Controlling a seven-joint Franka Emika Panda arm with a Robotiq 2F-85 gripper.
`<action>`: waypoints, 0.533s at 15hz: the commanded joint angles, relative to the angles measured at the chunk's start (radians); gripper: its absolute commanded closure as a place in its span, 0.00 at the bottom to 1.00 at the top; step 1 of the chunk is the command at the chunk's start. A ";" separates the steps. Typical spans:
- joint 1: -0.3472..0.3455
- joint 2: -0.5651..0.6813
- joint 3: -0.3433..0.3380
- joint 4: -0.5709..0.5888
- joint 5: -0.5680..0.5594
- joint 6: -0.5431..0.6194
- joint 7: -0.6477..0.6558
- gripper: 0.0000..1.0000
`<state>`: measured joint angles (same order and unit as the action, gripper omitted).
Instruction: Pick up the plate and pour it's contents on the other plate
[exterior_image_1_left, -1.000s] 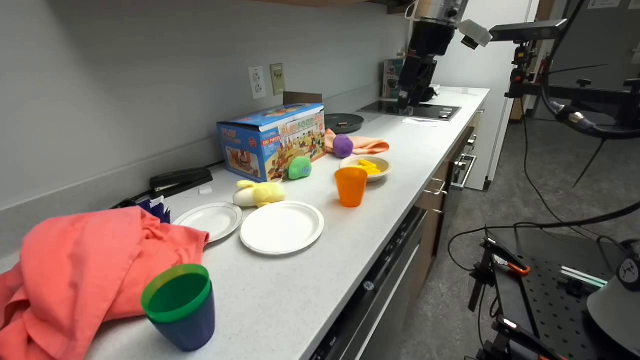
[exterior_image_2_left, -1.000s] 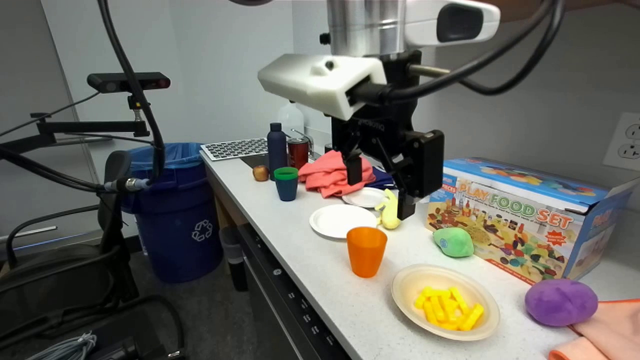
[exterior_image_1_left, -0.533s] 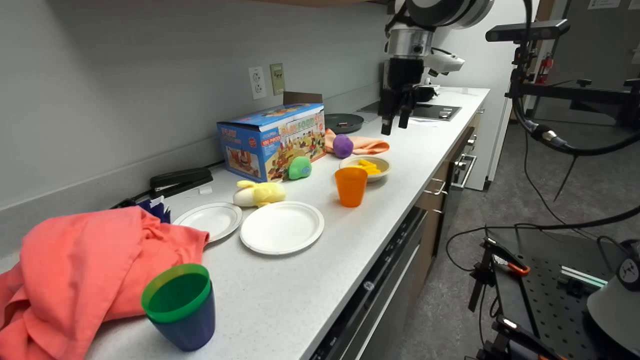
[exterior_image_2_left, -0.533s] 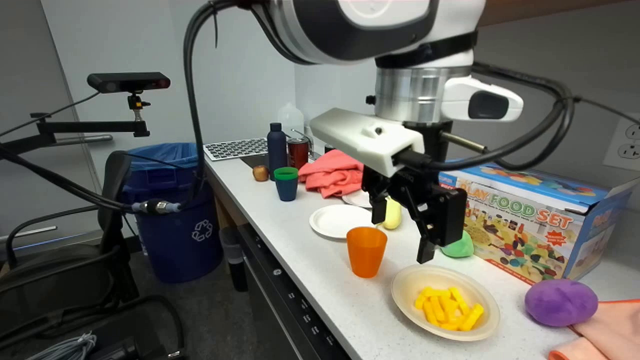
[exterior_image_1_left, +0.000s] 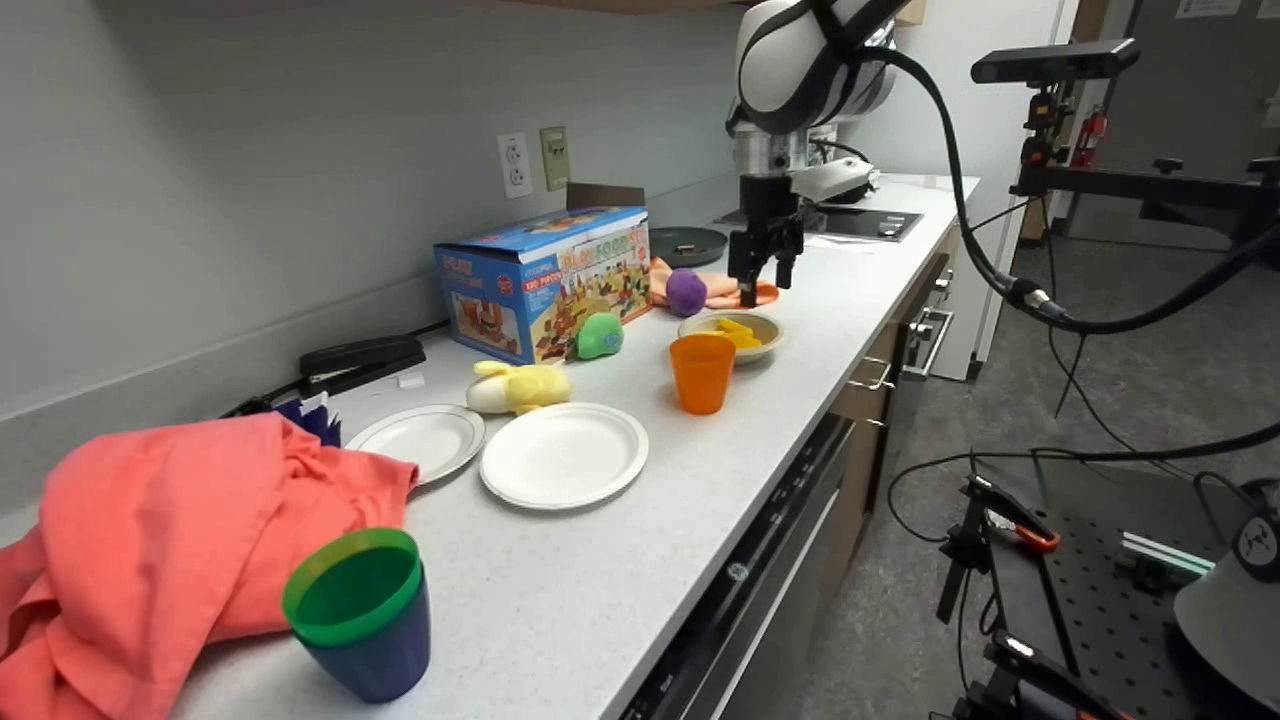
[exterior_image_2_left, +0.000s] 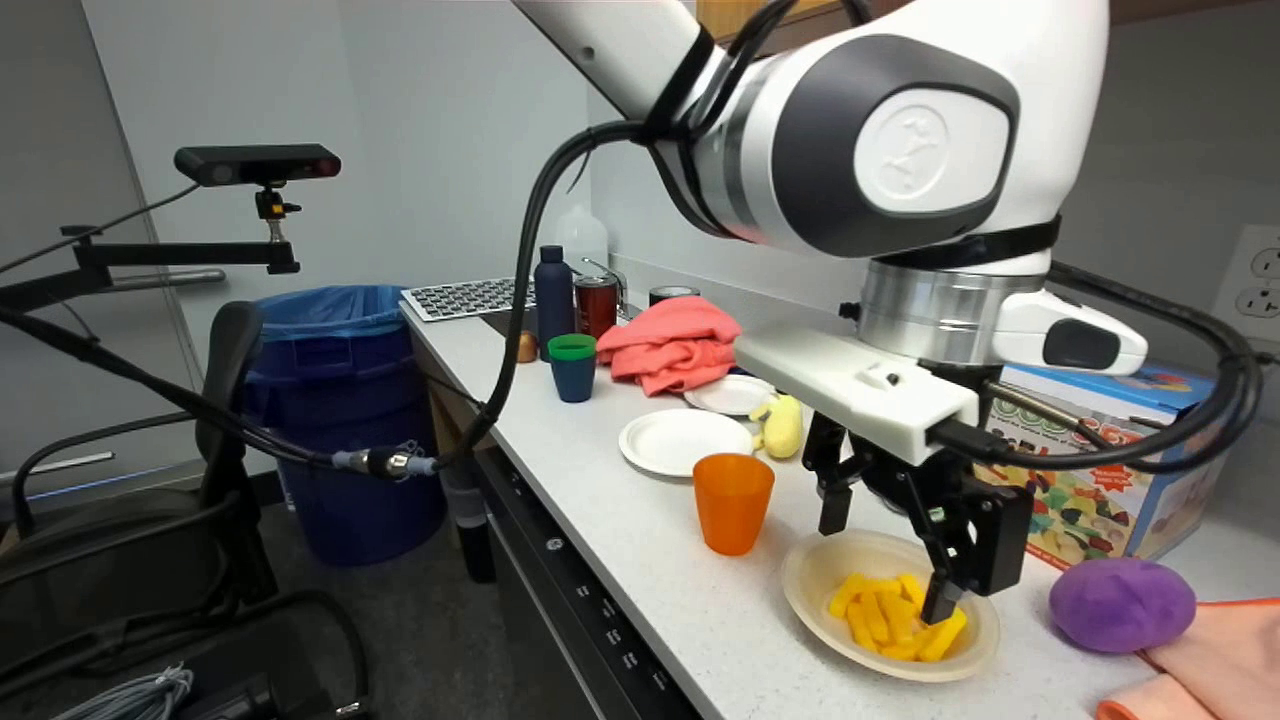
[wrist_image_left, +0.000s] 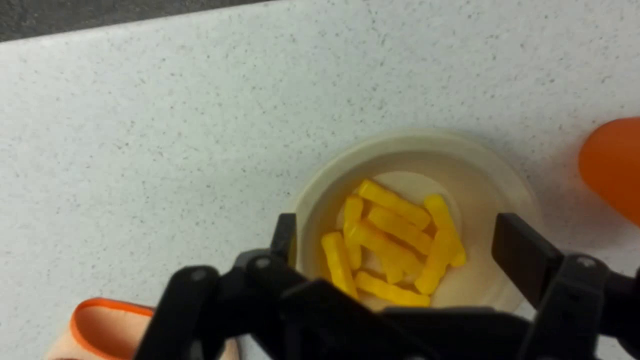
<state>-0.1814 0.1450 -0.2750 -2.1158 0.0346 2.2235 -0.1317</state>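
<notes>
In an exterior view, a large, round white plate (exterior_image_2_left: 684, 442) lies left of an orange plastic cup (exterior_image_2_left: 733, 508). Right of the cup, a shallow, round cream plate (exterior_image_2_left: 814, 594) holds yellow stick-shaped pieces (exterior_image_2_left: 880, 614), the black gripper (exterior_image_2_left: 886, 563) spread wide above it.

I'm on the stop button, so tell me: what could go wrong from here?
The gripper is open above the small plate; in the wrist view one of its fingers overlaps that plate, so coming straight down might tip it.
The yellow pieces lie loose, so a tilted lift could spill them.
The orange cup stands roughly on the way to the large white plate and may get knocked.
</notes>
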 joint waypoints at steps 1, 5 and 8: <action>-0.041 0.044 0.015 0.098 -0.027 -0.079 -0.045 0.00; -0.058 0.074 0.011 0.149 -0.088 -0.146 -0.065 0.00; -0.075 0.104 0.013 0.167 -0.079 -0.102 -0.065 0.00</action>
<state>-0.2289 0.1984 -0.2750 -2.0027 -0.0397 2.1166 -0.1775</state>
